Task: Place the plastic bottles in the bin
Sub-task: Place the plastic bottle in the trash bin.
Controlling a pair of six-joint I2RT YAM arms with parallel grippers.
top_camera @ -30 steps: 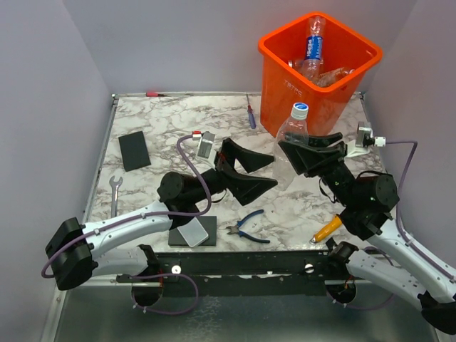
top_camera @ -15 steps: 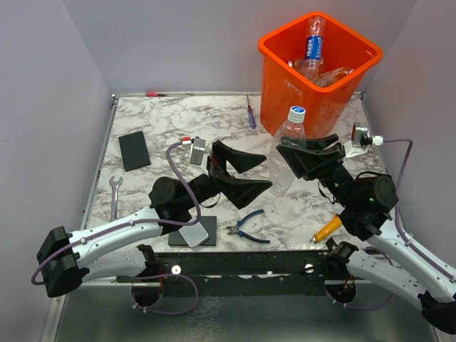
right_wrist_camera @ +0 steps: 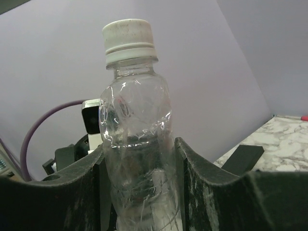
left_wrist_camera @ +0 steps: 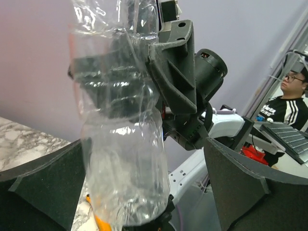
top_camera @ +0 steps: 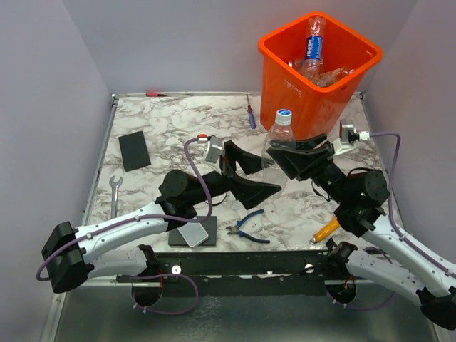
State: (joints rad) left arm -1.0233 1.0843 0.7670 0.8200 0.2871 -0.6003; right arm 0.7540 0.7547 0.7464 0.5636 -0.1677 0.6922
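**Clear bottle in my right grip, short of the bin**

The clear, crumpled plastic bottle with the white cap [top_camera: 280, 137] stands upright, cap up, between the two black fingers of my right gripper [right_wrist_camera: 139, 192]. The fingers press in on its upper-middle body from both sides, so that gripper is clamped on the bottle. In the top view the bottle sits in front of the near wall of the large bright orange plastic bin [top_camera: 292, 92], not over its rim. Several other bottles already lie inside the bin, among them a clear one with a blue label [top_camera: 313, 44] standing on end.

My left gripper [top_camera: 272, 176] is spread wide, one finger on each side of the same bottle's lower half. In the left wrist view neither finger touches it.

On the white and grey marbled table [top_camera: 171, 117] lie blue-handled pliers [top_camera: 249, 226] near the front edge and an orange utility knife beside my right arm. A flat black rectangular block [top_camera: 134, 150] and a small steel wrench [top_camera: 115, 194] lie to the left.
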